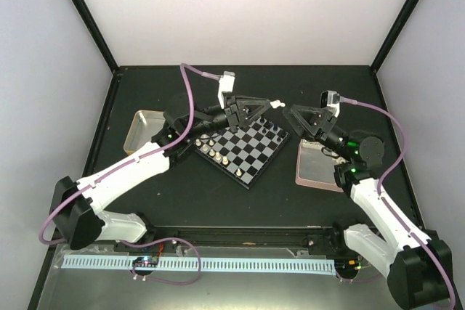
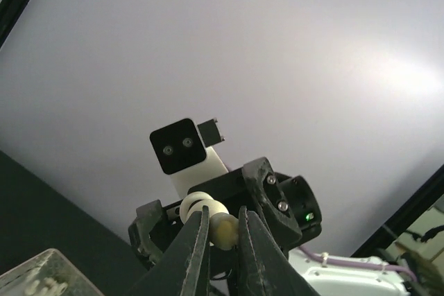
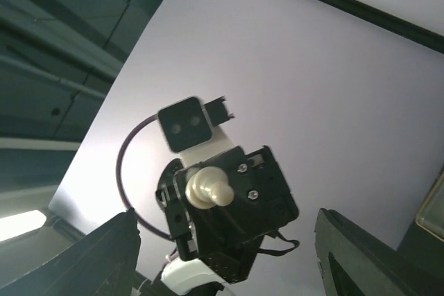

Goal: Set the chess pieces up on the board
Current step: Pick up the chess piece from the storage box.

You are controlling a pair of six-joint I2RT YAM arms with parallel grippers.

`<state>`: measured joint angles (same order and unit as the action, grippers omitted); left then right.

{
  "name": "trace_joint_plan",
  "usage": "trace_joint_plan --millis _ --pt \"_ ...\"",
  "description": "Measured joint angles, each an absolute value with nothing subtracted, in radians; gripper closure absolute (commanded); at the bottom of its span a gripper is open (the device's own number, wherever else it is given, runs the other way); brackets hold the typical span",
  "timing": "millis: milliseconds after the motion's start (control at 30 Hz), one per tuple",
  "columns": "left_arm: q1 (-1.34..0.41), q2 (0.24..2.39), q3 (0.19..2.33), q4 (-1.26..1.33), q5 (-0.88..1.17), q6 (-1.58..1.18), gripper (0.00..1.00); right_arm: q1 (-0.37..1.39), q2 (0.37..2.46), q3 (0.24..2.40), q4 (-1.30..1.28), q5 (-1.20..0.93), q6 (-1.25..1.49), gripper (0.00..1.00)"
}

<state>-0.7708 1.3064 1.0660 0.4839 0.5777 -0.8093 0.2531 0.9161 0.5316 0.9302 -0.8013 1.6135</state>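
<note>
Top external view: a cream pawn (image 1: 277, 103) is held in the air between two claws, above the far corner of the board (image 1: 243, 157).

The board, black and pale grey checks inside a thin dark rim, lies turned like a diamond mid-table. Cream chess pieces (image 1: 215, 152) stand along its near-left edge and black pieces (image 1: 271, 129) along its far-right edge. The cream pawn has a round head and a ringed base and lies sideways in the grip. The left gripper (image 1: 270, 105) is clamped tight on it, fingers (image 2: 201, 240) pinching its waist. The right gripper (image 1: 294, 112) faces it tip to tip, its fingers (image 3: 111, 254) spread wide and holding nothing.
</note>
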Motion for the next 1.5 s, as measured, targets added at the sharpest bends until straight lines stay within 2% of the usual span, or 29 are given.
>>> trace_joint_plan --millis 267,467,633,900,1300,1500 --pt "-0.756 1.302 1.036 0.599 0.597 -0.948 0.98 0.294 0.947 0.583 1.011 -0.786 1.630 0.41" --pt "-0.754 1.302 1.023 0.656 0.622 -1.010 0.98 0.299 0.970 0.624 0.981 -0.788 1.611 0.43" --pt "-0.753 1.302 1.015 0.690 0.633 -1.034 0.98 0.302 0.987 0.666 0.941 -0.802 1.579 0.52" --pt "-0.747 1.303 1.005 0.707 0.635 -1.049 0.98 0.319 0.997 0.686 0.930 -0.844 1.563 0.53" --pt "-0.745 1.303 1.000 0.712 0.637 -1.051 0.98 0.339 1.004 0.695 0.910 -0.866 1.543 0.77" --pt "-0.745 1.302 0.990 0.712 0.637 -1.050 0.98 0.341 1.004 0.695 0.895 -0.855 1.542 0.94"
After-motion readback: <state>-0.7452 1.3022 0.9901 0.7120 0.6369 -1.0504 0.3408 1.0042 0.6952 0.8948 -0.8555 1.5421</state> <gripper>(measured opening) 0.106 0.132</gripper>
